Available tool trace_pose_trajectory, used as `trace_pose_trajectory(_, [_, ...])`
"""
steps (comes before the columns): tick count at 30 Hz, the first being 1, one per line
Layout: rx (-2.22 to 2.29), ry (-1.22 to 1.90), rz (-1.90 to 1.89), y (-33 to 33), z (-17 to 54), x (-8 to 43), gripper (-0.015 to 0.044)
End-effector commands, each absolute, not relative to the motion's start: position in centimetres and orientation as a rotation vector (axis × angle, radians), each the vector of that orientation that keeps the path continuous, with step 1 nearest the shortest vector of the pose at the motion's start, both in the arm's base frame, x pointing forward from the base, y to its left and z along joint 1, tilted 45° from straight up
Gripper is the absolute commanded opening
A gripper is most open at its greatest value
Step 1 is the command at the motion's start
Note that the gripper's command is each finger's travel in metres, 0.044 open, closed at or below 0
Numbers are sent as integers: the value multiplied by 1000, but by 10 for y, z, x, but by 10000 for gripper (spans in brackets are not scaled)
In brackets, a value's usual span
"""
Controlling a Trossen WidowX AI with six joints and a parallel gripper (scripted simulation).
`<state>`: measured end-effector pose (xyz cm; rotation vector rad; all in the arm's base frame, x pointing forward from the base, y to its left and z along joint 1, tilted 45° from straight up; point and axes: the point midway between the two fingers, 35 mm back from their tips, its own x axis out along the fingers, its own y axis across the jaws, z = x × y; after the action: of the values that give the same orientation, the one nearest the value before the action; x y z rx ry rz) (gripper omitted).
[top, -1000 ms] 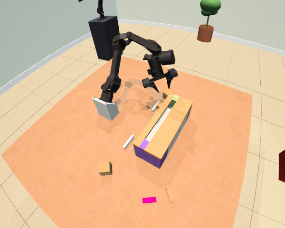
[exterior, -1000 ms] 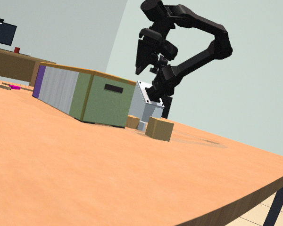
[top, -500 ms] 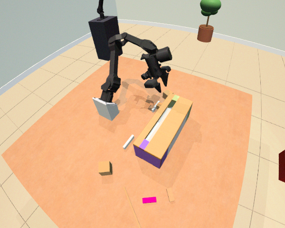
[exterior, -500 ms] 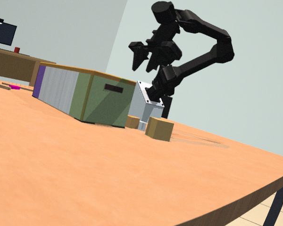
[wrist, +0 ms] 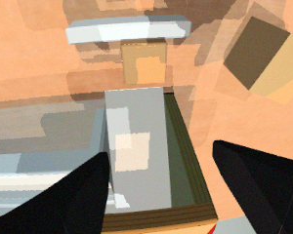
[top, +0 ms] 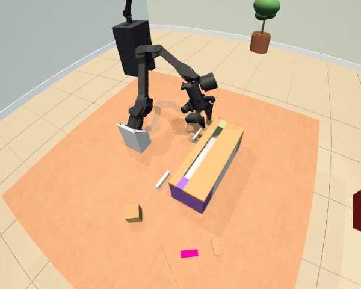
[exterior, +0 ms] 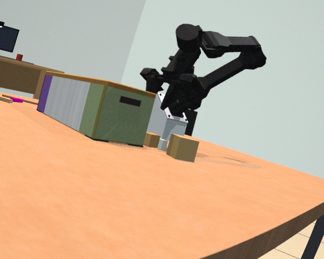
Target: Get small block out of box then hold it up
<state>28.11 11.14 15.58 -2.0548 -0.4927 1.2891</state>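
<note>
Shows, at the left of the table (top: 81, 198) (exterior: 128, 195), a wooden cube (top: 132, 212), well apart from the box (top: 216, 161) (exterior: 126, 125) (wrist: 161, 217); shows next a gray arm mount (top: 135, 139) (exterior: 167, 125), then a loose white bar (top: 163, 179) near the box's long side, with a thin stick (top: 168, 264) and a pink strip (top: 189, 253) (exterior: 16, 99) toward the near edge; has a second white bar (top: 197, 135) (exterior: 162, 144) (wrist: 129, 30) farther back, close to the small block (top: 201, 133) (exterior: 152, 140) (wrist: 145, 63); finds that block outside the box, down on the table between this bar and the gray ramp (wrist: 139, 146) at the green end; cannot tell from here whether bar and block touch; has the claw (top: 206, 123) (exterior: 160, 100) (wrist: 161, 154) over that same end, tilted, fingers apart and gripping nothing; shows the box upright, with a purple end, a green end and a long slot in its wooden lid; reveals through the slot a pale shelf (top: 201, 158) running lengthwise inside; has a larger tan block (exterior: 182, 147) (wrist: 256, 54) on the table beyond the green end, apart from the small one; shows at the back, on the floor, a brown pot (top: 260, 42) with a green plant (top: 266, 7) in it.
</note>
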Motion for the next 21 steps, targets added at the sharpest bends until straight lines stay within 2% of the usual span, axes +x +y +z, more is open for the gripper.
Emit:
trace_pose_trajectory(1, [-2042, -489, 1287, 133, 136, 276, 285])
trace_pose_trajectory(21, [-2043, -489, 1289, 150, 117, 279, 285])
